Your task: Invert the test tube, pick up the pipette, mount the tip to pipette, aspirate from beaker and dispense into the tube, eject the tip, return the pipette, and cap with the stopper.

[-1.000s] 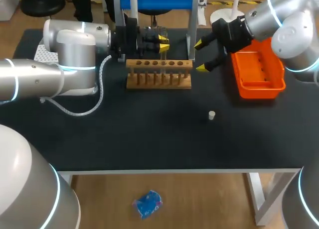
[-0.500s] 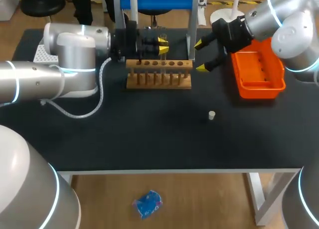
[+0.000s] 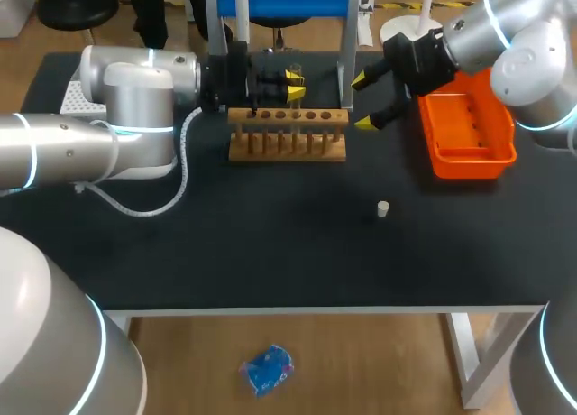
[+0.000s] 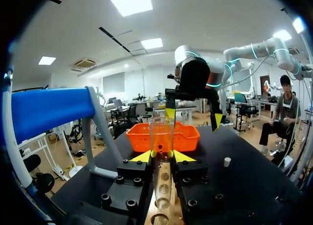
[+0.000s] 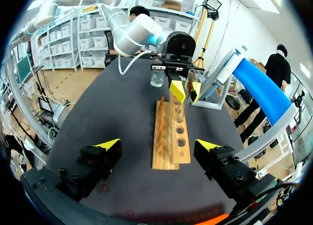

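Only the first step looks under way: the left hand [image 3: 294,82] grips the test tube [image 4: 161,136] over the far wooden rack [image 3: 287,135], the right hand [image 3: 361,101] hovers open beside it, and the stopper [image 3: 383,208] lies unused on the worktop [image 3: 270,244], so pipetting and capping remain

The left arm [image 3: 90,144] and right arm [image 3: 514,36] are thick, rounded silver-grey links; thin glowing cyan rings mark their joints; a white cable [image 3: 171,194] loops from the left arm's wrist section; the left gripper [image 4: 162,156] is a black, blocky body studded with black socket screws; the right gripper [image 5: 157,145] is black too; all fingers [image 4: 142,157] end in bright yellow wedge tips.
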`<state>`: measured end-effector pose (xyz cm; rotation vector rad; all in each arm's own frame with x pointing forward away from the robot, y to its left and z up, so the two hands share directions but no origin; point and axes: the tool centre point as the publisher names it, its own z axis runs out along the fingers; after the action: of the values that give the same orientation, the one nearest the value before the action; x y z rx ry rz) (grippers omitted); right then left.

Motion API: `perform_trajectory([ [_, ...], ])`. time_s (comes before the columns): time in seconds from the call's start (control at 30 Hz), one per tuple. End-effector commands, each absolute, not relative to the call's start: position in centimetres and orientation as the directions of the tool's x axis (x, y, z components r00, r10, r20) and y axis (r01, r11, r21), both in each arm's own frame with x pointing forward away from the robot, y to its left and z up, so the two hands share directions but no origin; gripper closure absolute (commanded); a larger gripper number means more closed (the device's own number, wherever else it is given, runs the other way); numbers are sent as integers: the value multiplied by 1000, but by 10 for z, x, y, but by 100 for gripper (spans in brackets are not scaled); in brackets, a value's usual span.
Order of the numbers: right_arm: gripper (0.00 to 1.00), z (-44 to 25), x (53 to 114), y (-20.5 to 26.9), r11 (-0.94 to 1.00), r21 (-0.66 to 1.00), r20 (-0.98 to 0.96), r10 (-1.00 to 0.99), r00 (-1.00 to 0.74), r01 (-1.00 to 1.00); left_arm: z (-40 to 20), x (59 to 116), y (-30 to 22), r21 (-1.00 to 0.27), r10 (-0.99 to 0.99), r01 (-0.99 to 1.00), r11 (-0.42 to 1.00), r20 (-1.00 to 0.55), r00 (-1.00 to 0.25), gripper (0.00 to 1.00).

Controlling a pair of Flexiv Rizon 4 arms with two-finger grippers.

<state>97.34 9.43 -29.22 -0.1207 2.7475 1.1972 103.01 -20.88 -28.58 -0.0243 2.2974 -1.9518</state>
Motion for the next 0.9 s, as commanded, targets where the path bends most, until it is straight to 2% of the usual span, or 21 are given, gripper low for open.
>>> perform_trajectory([
  [0.03,0,-292,973,94,680,722,-162,-17,-987,-130,-288,1031,-209,-984,-89,75,163,-90,-992,100],
  [0.07,0,-292,973,94,680,722,-162,-17,-987,-130,-287,1031,-209,-984,-101,75,164,-93,-991,29],
  [0.1,0,-292,973,94,680,722,-162,-17,-987,-130,-285,1031,-208,-985,-100,73,158,-90,-991,0],
  [0.5,0,-292,973,94,680,722,-162,-17,-987,-130,-268,1028,-179,-978,-175,40,206,-77,-982,0],
  [0.9,0,-292,973,94,680,722,-162,-17,-987,-130,-251,1013,-112,-964,-292,-33,263,-47,-955,0],
])
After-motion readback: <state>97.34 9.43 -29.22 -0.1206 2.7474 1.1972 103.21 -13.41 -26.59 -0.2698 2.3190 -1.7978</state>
